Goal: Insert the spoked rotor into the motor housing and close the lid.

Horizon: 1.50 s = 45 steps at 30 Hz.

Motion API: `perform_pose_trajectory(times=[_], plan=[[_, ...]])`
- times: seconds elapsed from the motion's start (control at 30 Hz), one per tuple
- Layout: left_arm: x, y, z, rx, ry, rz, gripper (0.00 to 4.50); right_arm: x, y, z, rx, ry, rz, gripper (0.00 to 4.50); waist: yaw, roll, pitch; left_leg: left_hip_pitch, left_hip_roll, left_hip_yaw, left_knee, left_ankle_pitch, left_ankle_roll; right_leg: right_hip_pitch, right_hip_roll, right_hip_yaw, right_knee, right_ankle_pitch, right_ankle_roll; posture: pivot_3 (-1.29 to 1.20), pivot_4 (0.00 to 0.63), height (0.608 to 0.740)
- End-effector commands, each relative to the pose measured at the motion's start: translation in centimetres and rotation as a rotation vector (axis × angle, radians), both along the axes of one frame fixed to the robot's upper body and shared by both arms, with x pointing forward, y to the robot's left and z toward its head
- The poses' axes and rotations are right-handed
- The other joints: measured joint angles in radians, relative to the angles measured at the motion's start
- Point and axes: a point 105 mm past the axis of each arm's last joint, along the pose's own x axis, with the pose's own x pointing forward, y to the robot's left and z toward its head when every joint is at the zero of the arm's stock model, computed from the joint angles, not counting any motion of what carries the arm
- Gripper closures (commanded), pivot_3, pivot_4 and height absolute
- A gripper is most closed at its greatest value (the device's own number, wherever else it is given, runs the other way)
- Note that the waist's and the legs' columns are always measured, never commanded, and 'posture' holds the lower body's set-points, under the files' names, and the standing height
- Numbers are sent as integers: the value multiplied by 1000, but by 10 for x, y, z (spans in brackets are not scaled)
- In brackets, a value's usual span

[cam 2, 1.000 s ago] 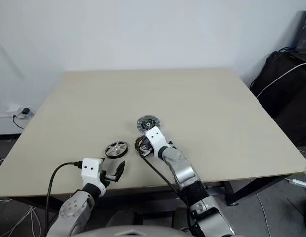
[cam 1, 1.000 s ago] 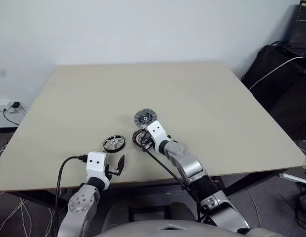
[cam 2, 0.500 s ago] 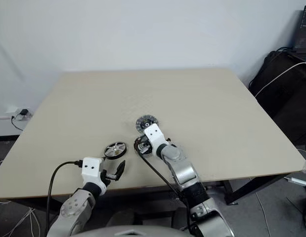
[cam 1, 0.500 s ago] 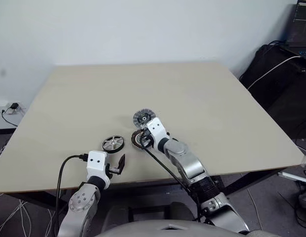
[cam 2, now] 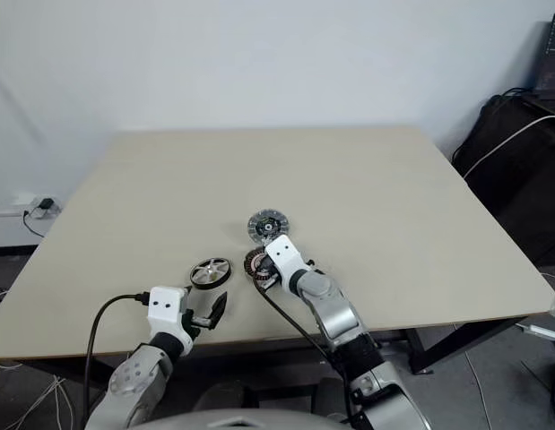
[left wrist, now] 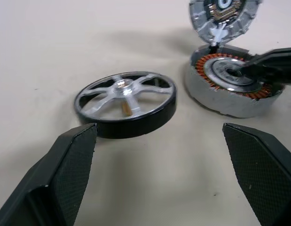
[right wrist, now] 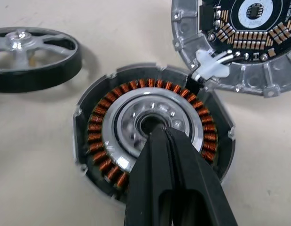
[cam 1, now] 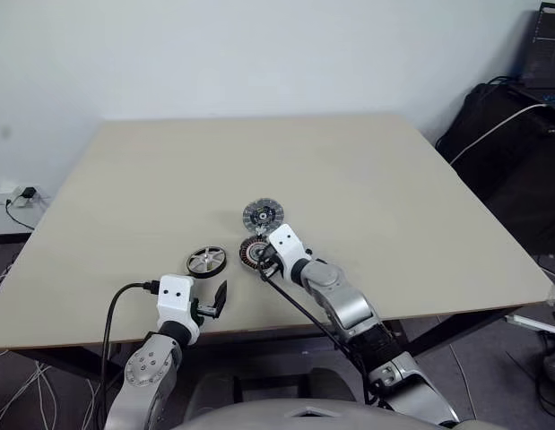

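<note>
The spoked rotor (cam 1: 206, 261) lies flat on the table, silver with a dark rim, just beyond my left gripper (cam 1: 214, 300), which is open; in the left wrist view the rotor (left wrist: 125, 101) sits ahead of the gap between the fingers. To its right stands the motor housing (cam 1: 255, 253), its copper windings (right wrist: 100, 141) exposed. My right gripper (right wrist: 157, 131) is shut, tips resting at the housing's central hub. The lid (cam 1: 261, 215) lies open behind the housing, inner face with a circuit board up, joined to it by a white connector (right wrist: 210, 68).
The beige table (cam 1: 367, 188) stretches wide beyond the parts. A black cable (cam 1: 116, 313) runs to the left wrist and another (cam 1: 299, 309) along the right arm. Dark bags and cables (cam 1: 510, 134) lie off the table's right side.
My right gripper edged forward over the housing, then drew back a little. The left gripper, rotor and lid have stayed put.
</note>
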Motion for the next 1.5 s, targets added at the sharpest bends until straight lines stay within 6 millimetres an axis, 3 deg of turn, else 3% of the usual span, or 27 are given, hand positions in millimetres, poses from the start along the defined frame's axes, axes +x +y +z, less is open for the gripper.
perform_pose_trajectory(times=[0.03,0.23,0.33,0.47,0.73,0.97,1.17,1.5], plan=[[5,-1,9,-10,-43,-4,0,7,-6,14,24,-33,-36,4476,1,0,0,0,0,0,0,0,0,0,0,0,0,0,0,0,0,740],[10,3,14,-26,-84,58,0,9,6,56,136,-147,0,4476,1,1,1,-1,0,0,0,0,0,-2,0,0,0,0,0,0,0,740],[17,14,22,-105,-144,171,0,1,9,63,163,-162,29,4476,4,1,1,-1,0,0,0,0,0,-2,0,0,0,0,-1,0,0,740],[26,16,27,-371,-145,242,0,-8,5,60,157,-149,31,4476,10,-1,1,-1,0,-1,0,0,0,-1,0,-1,-1,0,-1,0,0,740],[44,18,21,-653,-63,334,0,-14,-8,52,140,-124,-19,4476,7,-5,4,-1,0,-1,3,0,0,1,1,-2,1,0,0,0,0,740],[46,18,5,-730,63,450,0,-13,-15,52,138,-125,-52,4476,9,-8,4,-1,0,-2,3,0,0,2,2,-2,0,0,0,0,0,740],[45,5,-3,-765,162,433,0,-14,-16,51,135,-119,-58,4476,9,-9,4,0,0,-2,3,0,0,2,2,-2,0,0,0,0,0,740],[41,-24,6,-1061,241,358,0,-15,-18,48,129,-112,-66,4476,12,-9,4,0,0,-2,3,0,0,2,1,-2,0,0,0,0,0,740]])
